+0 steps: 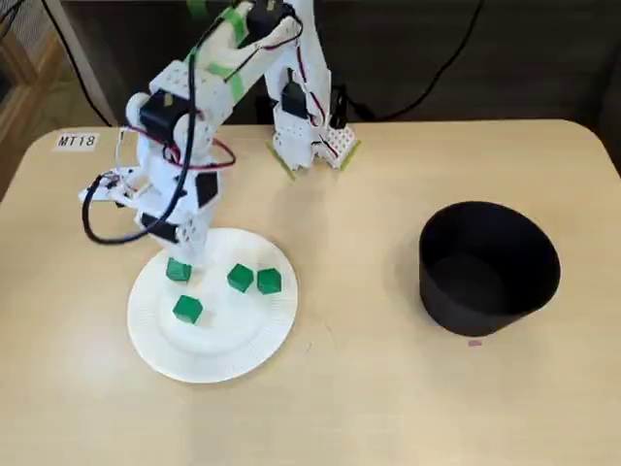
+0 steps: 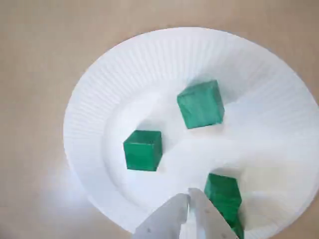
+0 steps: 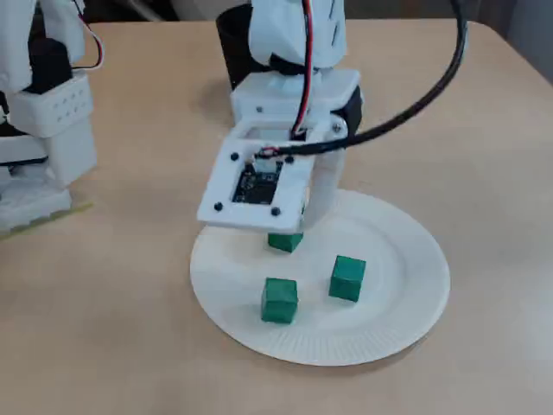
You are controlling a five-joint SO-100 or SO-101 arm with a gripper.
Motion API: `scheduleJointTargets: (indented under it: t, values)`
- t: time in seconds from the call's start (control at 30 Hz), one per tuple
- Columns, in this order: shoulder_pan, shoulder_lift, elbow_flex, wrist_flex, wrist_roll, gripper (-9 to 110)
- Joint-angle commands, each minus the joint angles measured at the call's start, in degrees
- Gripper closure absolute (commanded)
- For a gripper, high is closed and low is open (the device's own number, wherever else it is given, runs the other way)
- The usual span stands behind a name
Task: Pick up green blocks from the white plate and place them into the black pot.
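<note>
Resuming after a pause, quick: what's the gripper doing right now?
Gripper: closed, holding nothing; a green block lies right beside it on the white plate.

White plate: round paper, fluted rim, flat on the table, left of centre and toward the near edge in a fixed view. Four green blocks on it, small cubes. One sits near the plate's back-left rim. Two are just beside each other toward its back-right. One lies left of its centre. Black pot: round, upright, mouth open, near the table's right edge, well apart from the plate.
</note>
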Motion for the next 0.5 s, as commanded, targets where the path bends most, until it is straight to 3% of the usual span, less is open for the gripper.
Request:
scheduleJointTargets:
  t: [0.0,0.13,0.47]
  values:
    - [0.8,-0.9,-2.9,-0.5,-2.2,89]
    - [0.8,-1.2,-2.9,-1.8,-3.1,80]
    - [1.0,-4.2,-2.9,-1.1,-1.0,73]
